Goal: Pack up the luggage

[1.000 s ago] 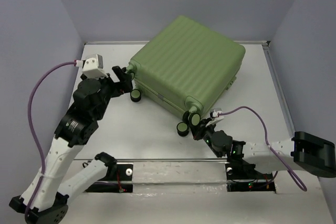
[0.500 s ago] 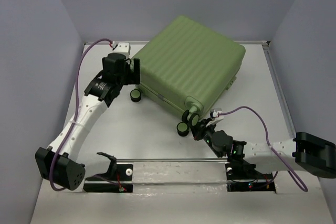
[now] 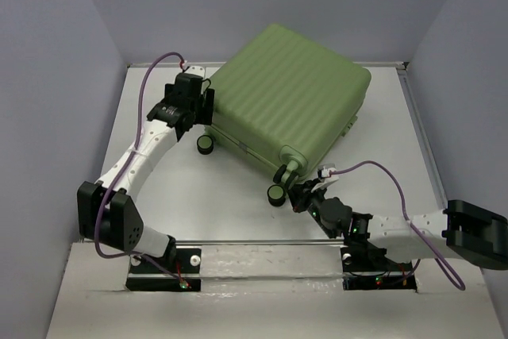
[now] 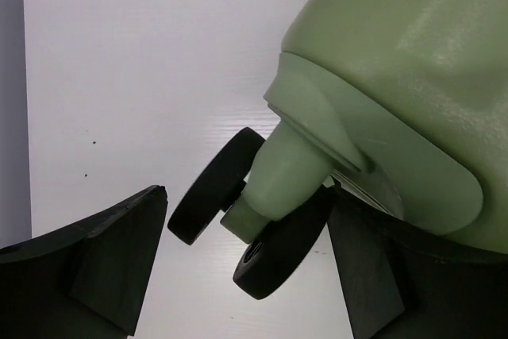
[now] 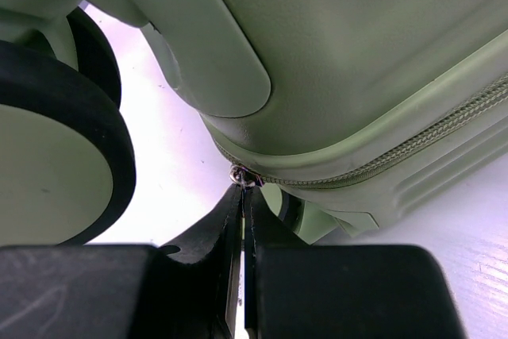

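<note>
The right gripper (image 5: 244,196) sits at the near corner of the light-green suitcase (image 3: 290,89), its fingers pressed together on the metal zipper pull (image 5: 242,175), just beside a black caster wheel (image 5: 55,132); the suitcase lies flat and zipped on the white table (image 3: 230,196), ribbed shell up; farther off, at its left corner, the left gripper (image 4: 246,196) stands wide open, fingers (image 4: 103,267) either side of the twin caster (image 4: 210,188), clasping nothing.
</note>
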{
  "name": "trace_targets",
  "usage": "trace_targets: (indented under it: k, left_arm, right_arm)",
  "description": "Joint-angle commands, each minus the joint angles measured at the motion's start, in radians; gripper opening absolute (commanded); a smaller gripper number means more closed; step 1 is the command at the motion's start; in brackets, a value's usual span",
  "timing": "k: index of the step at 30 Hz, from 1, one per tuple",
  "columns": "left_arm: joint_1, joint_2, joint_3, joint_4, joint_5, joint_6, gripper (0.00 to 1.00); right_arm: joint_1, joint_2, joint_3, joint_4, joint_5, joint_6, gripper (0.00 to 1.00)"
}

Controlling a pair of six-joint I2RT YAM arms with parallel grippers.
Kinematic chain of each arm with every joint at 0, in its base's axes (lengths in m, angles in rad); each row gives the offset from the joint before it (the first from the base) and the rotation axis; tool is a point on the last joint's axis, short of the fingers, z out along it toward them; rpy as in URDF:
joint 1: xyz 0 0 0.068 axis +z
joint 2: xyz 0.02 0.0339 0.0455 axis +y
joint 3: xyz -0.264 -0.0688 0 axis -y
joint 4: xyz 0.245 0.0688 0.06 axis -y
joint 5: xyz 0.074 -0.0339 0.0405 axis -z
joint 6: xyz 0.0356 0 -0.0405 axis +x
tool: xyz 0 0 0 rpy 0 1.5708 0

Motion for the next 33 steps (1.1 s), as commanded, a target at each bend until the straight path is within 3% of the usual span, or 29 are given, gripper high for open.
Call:
trace_targets:
  k: [1,2,3,8,10,11,14,17,18,20,21,24,29,32,33]
  left_arm:
    - [0.014,0.007,0.064,0.045,0.028,0.030,0.85]
    - [0.016,0.012,0.058,0.054,0.037,0.031,0.79]
    - [0.016,0.013,0.054,0.059,0.052,0.033,0.63]
    - [0.032,0.024,0.025,0.091,0.108,0.027,0.32]
    - [0.051,0.035,0.021,0.093,0.147,0.019,0.08]
    - [0.055,0.036,0.024,0.093,0.163,0.014,0.06]
    - [0.059,0.024,-0.013,0.116,0.249,0.016,0.06]
    - [0.060,0.019,-0.068,0.146,0.220,-0.018,0.06]
    - [0.060,0.025,-0.074,0.149,0.220,-0.016,0.13]
    - [0.060,0.054,-0.065,0.136,0.177,-0.025,0.41]
    - [0.060,0.061,-0.049,0.134,0.169,-0.027,0.63]
    - [0.062,0.082,-0.003,0.130,0.183,-0.022,0.77]
    - [0.063,0.124,0.044,0.114,0.207,-0.013,0.73]
    - [0.063,0.124,0.047,0.122,0.214,-0.015,0.58]
    - [0.065,0.121,0.044,0.126,0.218,-0.015,0.42]
  right_arm:
    - [0.015,-0.026,0.028,0.164,-0.028,0.008,0.07]
    - [0.015,-0.026,0.028,0.164,-0.028,0.008,0.07]
    - [0.015,-0.024,0.028,0.166,-0.028,0.008,0.07]
    - [0.015,-0.029,0.030,0.166,-0.026,-0.004,0.07]
    - [0.015,-0.035,0.030,0.159,-0.025,-0.011,0.07]
    - [0.015,-0.038,0.031,0.155,-0.023,-0.012,0.07]
    - [0.015,-0.067,0.048,0.109,-0.006,-0.030,0.07]
    - [-0.013,-0.109,0.057,0.060,-0.027,-0.034,0.07]
    - [-0.013,-0.109,0.058,0.052,-0.028,-0.034,0.07]
    - [-0.025,-0.135,0.059,0.028,-0.044,-0.034,0.07]
    - [-0.025,-0.141,0.061,0.020,-0.046,-0.034,0.07]
    - [-0.025,-0.156,0.059,-0.011,-0.055,-0.026,0.07]
    - [-0.025,-0.144,0.059,-0.012,-0.060,-0.017,0.07]
    - [-0.025,-0.130,0.064,-0.012,-0.066,-0.014,0.07]
    - [-0.025,-0.124,0.067,-0.012,-0.067,-0.014,0.07]
